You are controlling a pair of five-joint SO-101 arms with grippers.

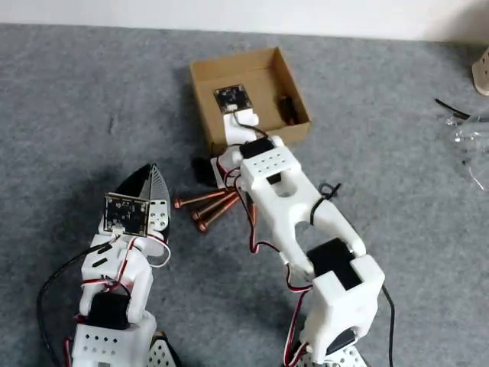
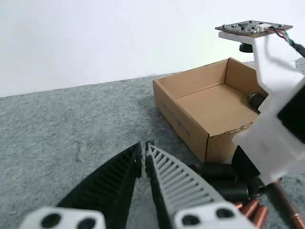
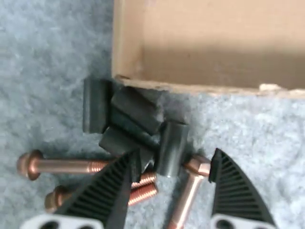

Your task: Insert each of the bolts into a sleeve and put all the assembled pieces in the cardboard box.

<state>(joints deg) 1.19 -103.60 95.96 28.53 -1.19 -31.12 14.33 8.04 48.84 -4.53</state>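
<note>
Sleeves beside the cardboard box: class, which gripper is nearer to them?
Right. The right gripper hangs just over the sleeves, jaws open; the left gripper sits apart from them, beside the bolts, jaws shut.

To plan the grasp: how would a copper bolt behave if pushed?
The copper bolt likely rolls in an arc: round shank, wider head. It looks rigid, probably heavy for its size. The fuzzy grey mat may slow it.
</note>
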